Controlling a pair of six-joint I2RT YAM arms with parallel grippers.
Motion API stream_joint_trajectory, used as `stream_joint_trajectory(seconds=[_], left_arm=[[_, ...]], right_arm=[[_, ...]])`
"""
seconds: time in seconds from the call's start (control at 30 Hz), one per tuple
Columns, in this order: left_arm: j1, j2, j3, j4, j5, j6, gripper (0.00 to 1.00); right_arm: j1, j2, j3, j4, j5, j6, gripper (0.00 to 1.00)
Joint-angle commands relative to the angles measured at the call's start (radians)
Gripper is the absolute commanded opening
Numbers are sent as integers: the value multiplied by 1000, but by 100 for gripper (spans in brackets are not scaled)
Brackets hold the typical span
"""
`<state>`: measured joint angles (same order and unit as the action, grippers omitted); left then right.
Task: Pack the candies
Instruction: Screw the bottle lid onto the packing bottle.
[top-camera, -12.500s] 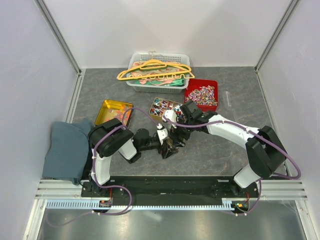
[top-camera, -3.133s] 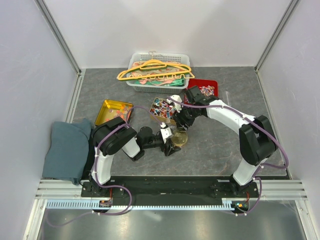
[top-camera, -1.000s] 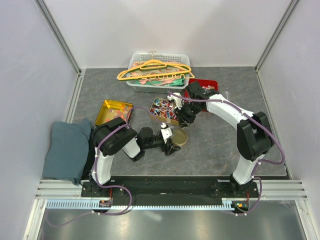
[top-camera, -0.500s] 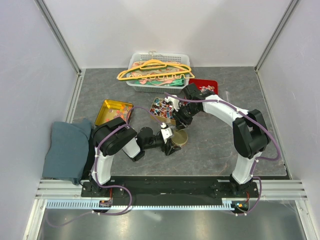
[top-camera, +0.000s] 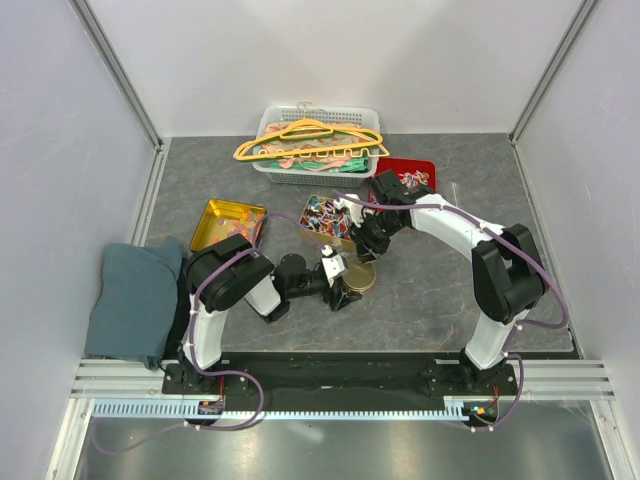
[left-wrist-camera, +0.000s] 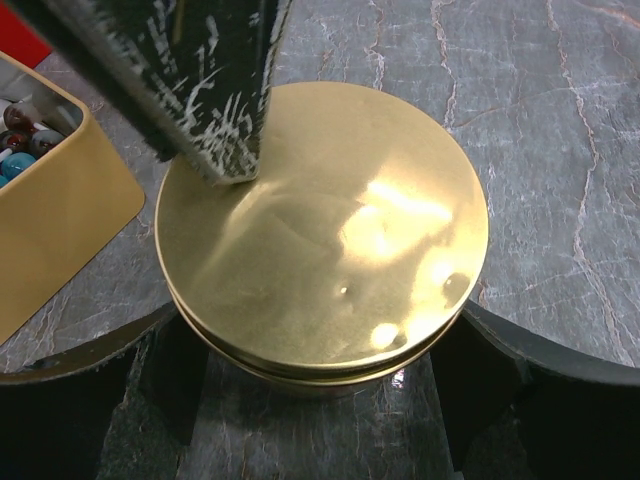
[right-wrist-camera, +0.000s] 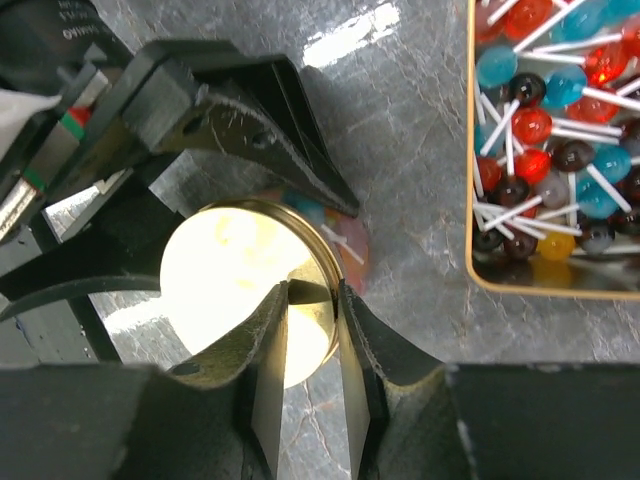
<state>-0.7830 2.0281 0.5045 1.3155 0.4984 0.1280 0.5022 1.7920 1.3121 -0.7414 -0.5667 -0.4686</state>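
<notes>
1. Gold on top, and standing upright on the grey table (top-camera: 430, 290): noting the jar (top-camera: 357, 277) closest in, with a vertical axis and a round lid (left-wrist-camera: 330, 230) lying flat across the mouth.
2. Bracing that jar with the left gripper (left-wrist-camera: 320, 372), with fingers spread wide to either side of the body just under the lid and apparently pressing on it.
3. Reaching in from the far side with the right gripper (right-wrist-camera: 312, 295), with fingers a narrow gap apart and straddling the lid's rim, one over the top face and the other outside the edge. Not being able to tell whether they are pinching that rim or merely resting on it.
4. Judging the coming move to turn on exactly this: the lid right at the right fingertips, so turning around the jar's axis to unscrew it or tighten it. Counting neither arm as free.
5. Glimpsing a few candies (right-wrist-camera: 340, 245), red and blue, through the jar's wall below the lid. Finding them too blurred to judge how full the jar is.
6. Finding more of them on white sticks just beyond, in the gold tin (right-wrist-camera: 469, 150) sitting just beside the jar.
7. Making out, farthest back, the red tray (top-camera: 425, 163) of wrapped pieces (top-camera: 412, 180), partly covered by the right arm.
</notes>
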Motion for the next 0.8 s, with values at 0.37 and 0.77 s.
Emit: stream_joint_trajectory(seconds=[0.37, 0.77], left_arm=[[2, -25, 14, -10, -58, 48, 83], [2, -25, 17, -16, -57, 48, 83]], right_arm=[[4, -155, -151, -29, -2, -16, 28], [2, -250, -194, -46, 25, -16, 29]])
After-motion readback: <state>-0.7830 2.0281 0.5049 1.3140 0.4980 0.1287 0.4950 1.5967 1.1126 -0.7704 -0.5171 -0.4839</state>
